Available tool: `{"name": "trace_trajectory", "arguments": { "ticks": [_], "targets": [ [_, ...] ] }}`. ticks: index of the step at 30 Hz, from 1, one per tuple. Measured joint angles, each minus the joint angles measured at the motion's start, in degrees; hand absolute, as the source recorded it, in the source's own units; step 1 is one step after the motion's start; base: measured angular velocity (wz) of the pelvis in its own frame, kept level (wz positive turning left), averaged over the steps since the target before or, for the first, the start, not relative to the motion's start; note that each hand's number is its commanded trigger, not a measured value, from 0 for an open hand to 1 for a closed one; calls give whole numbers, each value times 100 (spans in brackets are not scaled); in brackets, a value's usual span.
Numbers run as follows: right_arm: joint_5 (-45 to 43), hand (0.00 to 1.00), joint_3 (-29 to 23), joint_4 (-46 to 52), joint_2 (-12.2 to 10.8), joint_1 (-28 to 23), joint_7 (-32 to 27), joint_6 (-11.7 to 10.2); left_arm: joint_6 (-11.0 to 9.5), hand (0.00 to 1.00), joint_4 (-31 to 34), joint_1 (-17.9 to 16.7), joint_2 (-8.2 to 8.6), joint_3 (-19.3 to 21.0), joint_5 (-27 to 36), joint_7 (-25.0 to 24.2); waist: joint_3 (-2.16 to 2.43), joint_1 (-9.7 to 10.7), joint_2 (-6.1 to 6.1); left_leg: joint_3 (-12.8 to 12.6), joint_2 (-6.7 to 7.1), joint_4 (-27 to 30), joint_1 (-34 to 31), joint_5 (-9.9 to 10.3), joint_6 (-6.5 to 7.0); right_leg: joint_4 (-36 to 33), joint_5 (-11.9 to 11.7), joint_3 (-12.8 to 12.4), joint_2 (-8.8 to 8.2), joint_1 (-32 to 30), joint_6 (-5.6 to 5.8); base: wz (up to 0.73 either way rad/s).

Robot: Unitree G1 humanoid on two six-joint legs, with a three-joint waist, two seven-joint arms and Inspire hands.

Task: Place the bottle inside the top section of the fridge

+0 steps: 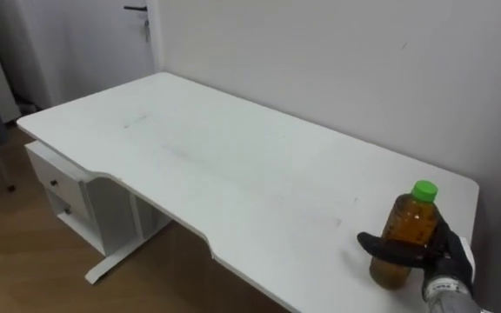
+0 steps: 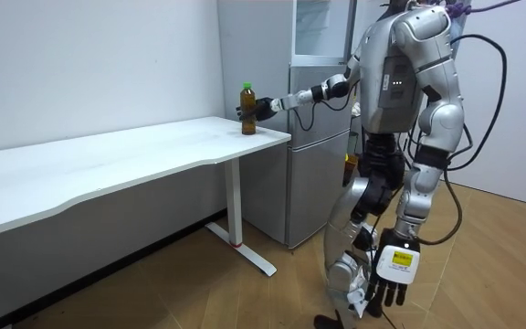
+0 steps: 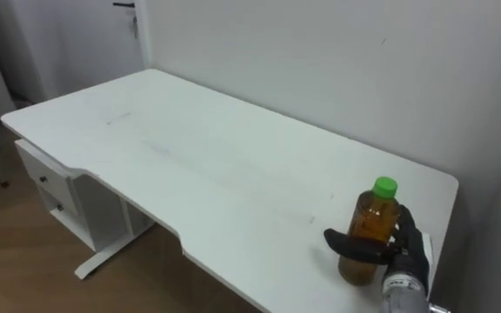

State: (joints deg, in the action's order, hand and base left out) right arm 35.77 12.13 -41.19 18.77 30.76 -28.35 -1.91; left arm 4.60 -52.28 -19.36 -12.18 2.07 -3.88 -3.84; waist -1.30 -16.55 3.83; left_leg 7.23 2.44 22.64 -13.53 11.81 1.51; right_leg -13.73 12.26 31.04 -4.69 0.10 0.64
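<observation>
White desk [image 1: 233, 165], bottle [image 1: 410, 217] at its corner

No legible text, numbers or signs.

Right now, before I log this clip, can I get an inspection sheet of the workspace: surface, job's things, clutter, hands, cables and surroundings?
Surface: white desk, bare apart from the bottle.
Job's things: bottle, green cap, amber liquid, upright on the desk's right end; fridge stands just past that end.
Clutter: nothing seen.
Hands: right hand open round the bottle, which rests on the desk; left hand hangs at the robot's side, fingers relaxed.
Cables: nothing seen on the desk.
Surroundings: drawer unit under the desk's far end, door beyond it, wooden floor.
</observation>
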Motion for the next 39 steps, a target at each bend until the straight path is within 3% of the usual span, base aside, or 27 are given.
{"name": "trace_trajectory", "arguments": {
  "ticks": [6,12,17,19,20,27,39],
  "targets": [
    [-1,0,1,-319,9,85,44,-8,-77,0,-5,98,-8,-4,0,101,-4,-81,9,-6,-1,28,-94,-9,16,-4,-29,-48,8,-106,-6,-1],
    [-12,0,1,-316,22,98,48,-223,-143,0,-41,112,-9,-15,5,102,-6,-101,27,-31,-40,86,-273,-10,14,-27,-46,-71,29,-277,-31,-2],
    [-38,0,1,-367,47,135,177,-236,-160,0,-77,111,-10,-46,127,102,-26,-107,28,-68,-65,90,-283,-11,13,-78,-50,-103,26,-330,-39,-3],
    [-43,0,1,-498,51,208,237,-286,-178,0,-69,111,-9,-109,214,102,-58,-111,19,-74,-71,101,-296,-11,12,-89,-50,-110,28,-333,-40,0],
    [-44,100,1,-534,51,227,237,-306,-192,0,-66,112,-9,-125,213,102,-66,-112,19,-74,-71,104,-300,-11,12,-91,-50,-111,28,-337,-40,0],
    [-150,100,1,-670,127,266,265,-466,-217,0,-69,146,-9,-183,354,97,-84,-113,38,-82,-73,117,-391,-36,17,-116,-63,-121,23,-444,-59,0],
    [-207,100,-231,-871,301,354,403,-426,-243,0,-74,180,-17,-275,674,92,-74,-114,50,-151,-83,53,-441,-39,15,-118,-62,-196,14,-568,-59,-2]
  ]
}}
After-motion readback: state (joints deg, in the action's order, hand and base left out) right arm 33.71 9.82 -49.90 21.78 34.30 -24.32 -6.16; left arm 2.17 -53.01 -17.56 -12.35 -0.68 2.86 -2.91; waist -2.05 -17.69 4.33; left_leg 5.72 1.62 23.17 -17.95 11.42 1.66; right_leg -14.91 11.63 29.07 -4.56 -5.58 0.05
